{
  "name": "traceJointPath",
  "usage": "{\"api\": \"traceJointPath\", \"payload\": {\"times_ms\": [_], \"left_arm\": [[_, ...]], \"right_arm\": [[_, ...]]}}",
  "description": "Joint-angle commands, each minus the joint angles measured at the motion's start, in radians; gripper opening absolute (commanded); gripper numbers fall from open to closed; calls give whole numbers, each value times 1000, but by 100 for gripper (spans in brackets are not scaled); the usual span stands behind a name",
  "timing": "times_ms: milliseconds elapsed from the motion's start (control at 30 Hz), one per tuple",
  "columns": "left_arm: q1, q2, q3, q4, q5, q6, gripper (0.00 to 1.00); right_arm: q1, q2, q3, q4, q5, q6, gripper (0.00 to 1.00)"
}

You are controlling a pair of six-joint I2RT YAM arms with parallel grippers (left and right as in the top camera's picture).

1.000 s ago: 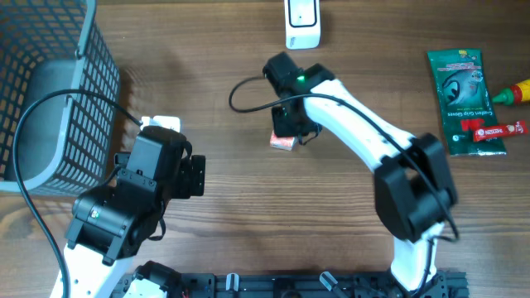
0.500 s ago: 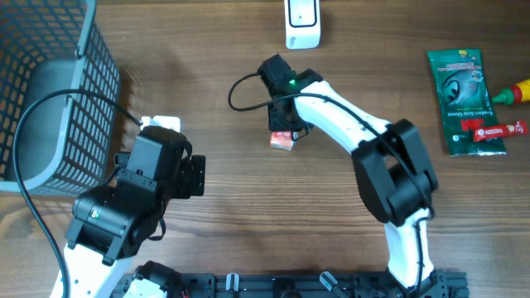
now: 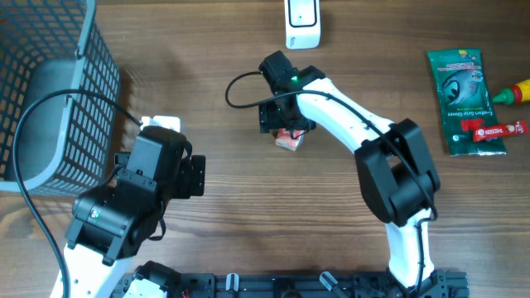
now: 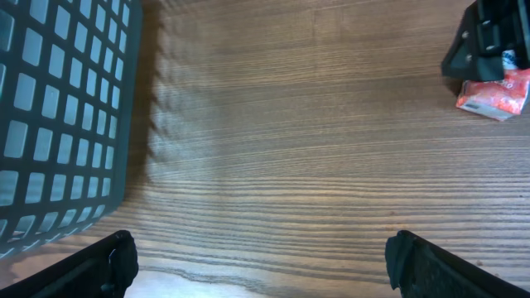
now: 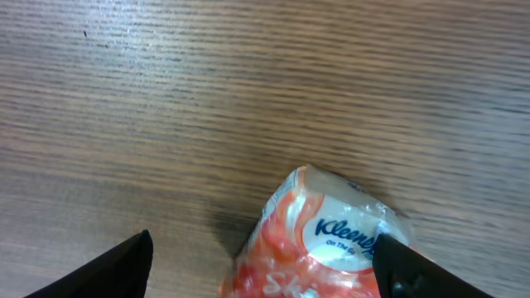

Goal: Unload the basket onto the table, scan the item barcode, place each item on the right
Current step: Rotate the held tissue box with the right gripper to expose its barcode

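1. The whole of every view is filled by a table (image 3: pixel 248 223) of brown wood grain, its lines running from left to right; nothing of the room beyond it is shown.
2. The far left corner is taken up by a dark grey mesh basket (image 3: pixel 50 91), whose shadow is cast on the wood just beside it.
3. The right arm (image 3: pixel 364 132), white with black joints, is stretched from the near edge toward the far middle of the table, and a black cable (image 3: pixel 236 87) is looped at its wrist.
4. The left arm (image 3: pixel 124 207) is folded at the near left, close by the basket.
5. A green packet (image 3: pixel 464 89) is laid flat at the far right, well apart from both arms.
6. A white scanner (image 3: pixel 302 23) is set at the far edge, near the middle.
7. The left gripper (image 4: pixel 265 261) is held above bare wood, its fingers spread wide with nothing between them.
8. The right gripper (image 5: pixel 261 269) is poised low over the table with its fingers parted widely.
9. The tissue packet (image 5: pixel 323 240), orange and white, is seen lying on the wood between those fingers, close against the right-hand one in the wrist view; whether it is touched cannot be told. It is placed near the middle of the table, on the near side of the scanner.
10. A red wrapper (image 3: pixel 494 130) is laid across the near end of the green packet.
11. A red and yellow bottle (image 3: pixel 512 93) is found at the right edge, just beside the green packet.
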Motion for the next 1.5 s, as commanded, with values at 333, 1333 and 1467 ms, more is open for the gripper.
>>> {"api": "traceJointPath", "payload": {"times_ms": [333, 1333, 1467], "left_arm": [[-1, -2, 0, 3, -9, 12, 100], [-1, -2, 0, 3, -9, 12, 100], [-1, -2, 0, 3, -9, 12, 100]], "right_arm": [[-113, -195, -89, -134, -156, 507, 85], [-142, -183, -539, 419, -121, 521, 33], [-142, -184, -556, 433, -121, 521, 34]]}}
